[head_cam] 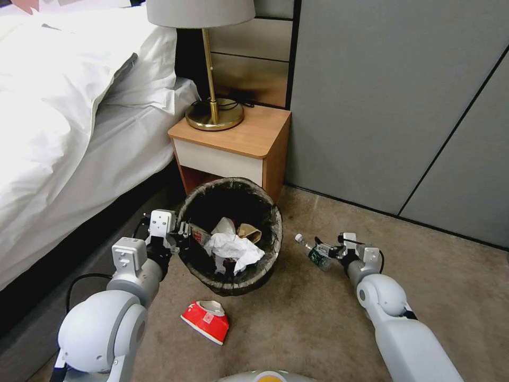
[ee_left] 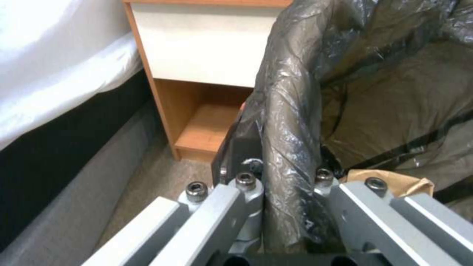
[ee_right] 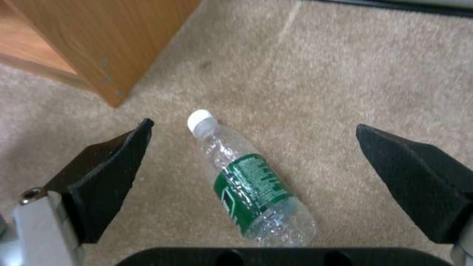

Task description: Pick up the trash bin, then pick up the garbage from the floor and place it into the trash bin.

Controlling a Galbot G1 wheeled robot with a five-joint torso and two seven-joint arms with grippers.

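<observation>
Left hand [head_cam: 183, 233] clamped on trash bin [head_cam: 270, 249] rim; right hand [ee_right: 254, 147] spread wide around plastic bottle [ee_right: 251, 181], right of trash bin.

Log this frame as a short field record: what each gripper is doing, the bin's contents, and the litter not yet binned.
left gripper: shut on the trash bin rim, beside the bed
right gripper: open, fingers either side of the plastic bottle
plastic bottle: lying on the carpet, white cap on, green label
bin contents: white tissues, brown paper bag
litter on floor: plastic bottle, red-and-white carton
bin position: in front of the nightstand
</observation>
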